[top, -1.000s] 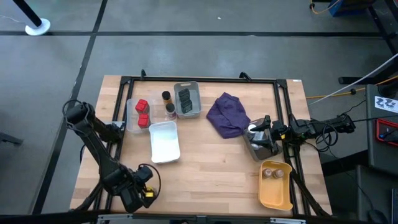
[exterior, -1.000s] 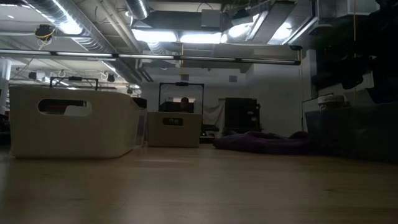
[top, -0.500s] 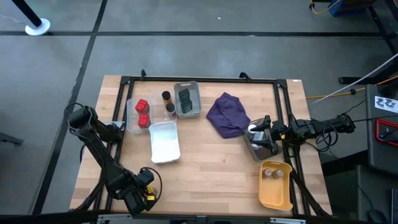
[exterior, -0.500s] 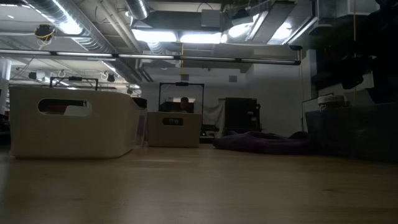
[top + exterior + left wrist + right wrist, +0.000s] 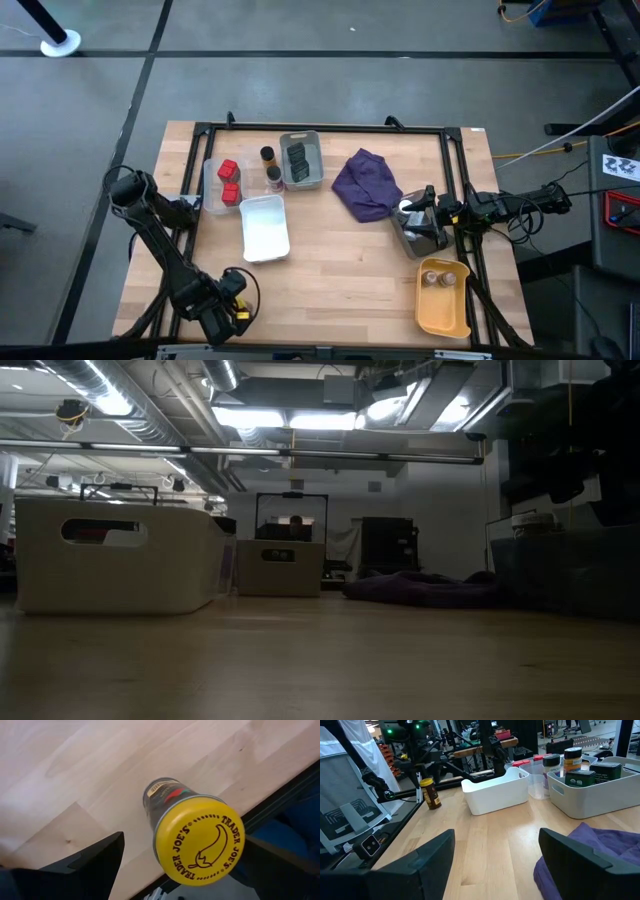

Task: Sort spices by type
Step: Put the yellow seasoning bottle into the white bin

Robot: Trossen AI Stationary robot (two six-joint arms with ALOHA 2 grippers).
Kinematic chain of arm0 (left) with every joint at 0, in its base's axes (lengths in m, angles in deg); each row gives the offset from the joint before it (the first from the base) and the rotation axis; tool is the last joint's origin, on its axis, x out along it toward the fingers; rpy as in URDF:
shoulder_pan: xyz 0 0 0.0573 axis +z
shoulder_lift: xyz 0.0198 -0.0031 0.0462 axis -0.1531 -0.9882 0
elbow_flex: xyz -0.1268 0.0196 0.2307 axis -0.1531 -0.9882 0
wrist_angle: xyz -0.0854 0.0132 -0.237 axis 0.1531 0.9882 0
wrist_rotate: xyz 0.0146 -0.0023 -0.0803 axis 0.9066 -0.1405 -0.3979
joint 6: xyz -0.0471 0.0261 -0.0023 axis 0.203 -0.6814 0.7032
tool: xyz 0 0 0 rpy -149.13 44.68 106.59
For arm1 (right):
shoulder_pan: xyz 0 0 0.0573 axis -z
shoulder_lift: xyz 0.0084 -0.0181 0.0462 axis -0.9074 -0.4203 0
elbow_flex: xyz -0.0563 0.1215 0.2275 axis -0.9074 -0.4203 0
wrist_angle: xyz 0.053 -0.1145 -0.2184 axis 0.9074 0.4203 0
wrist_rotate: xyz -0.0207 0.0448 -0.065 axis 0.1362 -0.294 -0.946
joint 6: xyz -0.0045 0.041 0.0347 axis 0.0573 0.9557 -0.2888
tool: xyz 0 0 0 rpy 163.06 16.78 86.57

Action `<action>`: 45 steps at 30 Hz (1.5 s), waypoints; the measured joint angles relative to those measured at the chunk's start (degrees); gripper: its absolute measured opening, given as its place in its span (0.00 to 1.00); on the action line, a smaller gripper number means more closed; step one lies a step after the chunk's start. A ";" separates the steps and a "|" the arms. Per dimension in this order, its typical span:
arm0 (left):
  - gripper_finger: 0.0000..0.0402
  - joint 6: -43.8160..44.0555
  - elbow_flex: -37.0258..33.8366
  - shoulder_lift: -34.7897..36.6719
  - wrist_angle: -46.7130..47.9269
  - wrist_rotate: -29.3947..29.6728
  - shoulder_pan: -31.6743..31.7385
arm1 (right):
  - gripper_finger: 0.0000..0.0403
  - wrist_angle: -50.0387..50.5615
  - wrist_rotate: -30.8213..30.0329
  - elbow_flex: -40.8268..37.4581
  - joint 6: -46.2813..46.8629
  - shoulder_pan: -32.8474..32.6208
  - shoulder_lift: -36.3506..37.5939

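Nothing has shifted since the earlier frames except the left arm, whose elbow has edged slightly while its pincer (image 5: 232,308) stays at the near left corner of the bench (image 5: 340,270). That pincer stands apart, its fingers on either side of one yellow-lidded jar (image 5: 192,832) without touching it; the jar stands upright just beside the bench's edge, where a black rail runs. At the near right corner lies one yellow tray (image 5: 442,297) holding two tan-topped jars (image 5: 437,277), close to the right rail. Beyond it the right pincer (image 5: 418,215) stays raised near the right edge, jaws apart and holding nothing, just beside one purple cloth (image 5: 366,184); a white cap (image 5: 408,207) shows under it, but what it belongs to cannot be told. The middle of the bench between the two arms is bare wood. Left of centre lies one white tray (image 5: 265,228), empty. Behind it, toward the far edge, one clear tray (image 5: 214,186) holds two red tins (image 5: 229,181) and two jars (image 5: 270,168); beside it stands one grey tray (image 5: 300,175), which holds two dark tins (image 5: 297,158). In the right wrist view the yellow-lidded jar shows by the bench's edge, away from the grey tray. The trays at the far left sit touching or nearly so.
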 joint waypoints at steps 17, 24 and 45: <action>0.91 -0.66 0.00 0.00 0.00 0.04 0.11 | 0.71 -0.02 -0.01 -0.01 0.00 0.01 0.00; 0.91 0.29 0.00 0.00 0.06 1.37 0.99 | 0.71 -0.02 -0.02 0.01 0.00 0.01 0.00; 0.91 -1.45 0.00 0.00 -1.27 1.49 1.73 | 0.71 -0.02 0.02 -0.01 -0.01 0.02 -0.01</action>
